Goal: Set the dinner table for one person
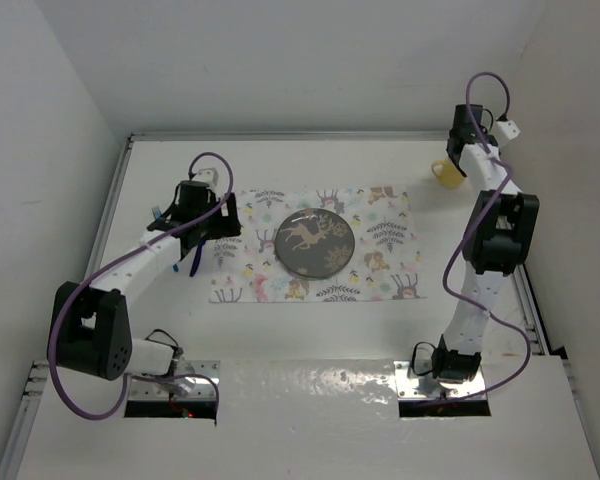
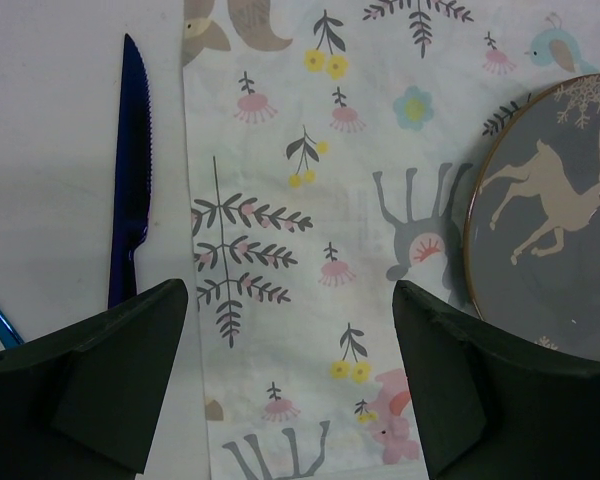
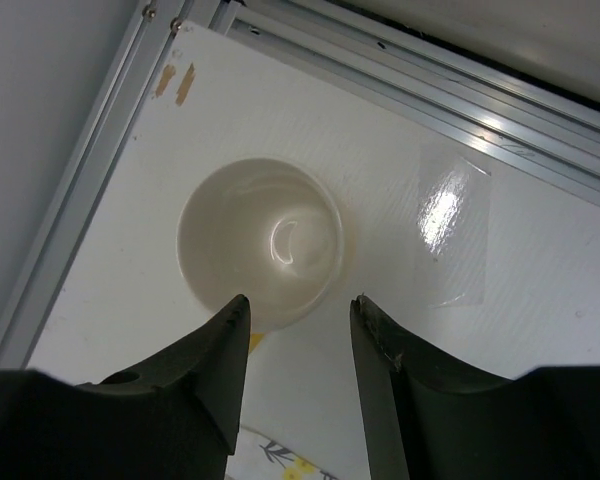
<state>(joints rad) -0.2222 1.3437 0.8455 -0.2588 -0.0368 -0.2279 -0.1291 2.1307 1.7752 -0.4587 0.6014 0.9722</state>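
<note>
- Right gripper (image 3: 297,305) hangs over the cup (image 3: 260,240), jaws at a middling gap astride its near rim. I can't tell if the pads touch it.
- Cup stands upright, mouth up, in the table's (image 3: 480,330) far right corner, off the mat (image 2: 280,150), past its far right end.
- I judge the right arm is the one for it. The left is well apart, across the mat.
- Next carry looks to run left and nearer, toward the mat's right end beside the plate (image 2: 550,220).
- Left gripper (image 2: 290,290) is wide, holding nothing, above the mat's left edge.
- Knife (image 2: 132,170) lies on the table just left of that edge, long axis parallel to it.
</note>
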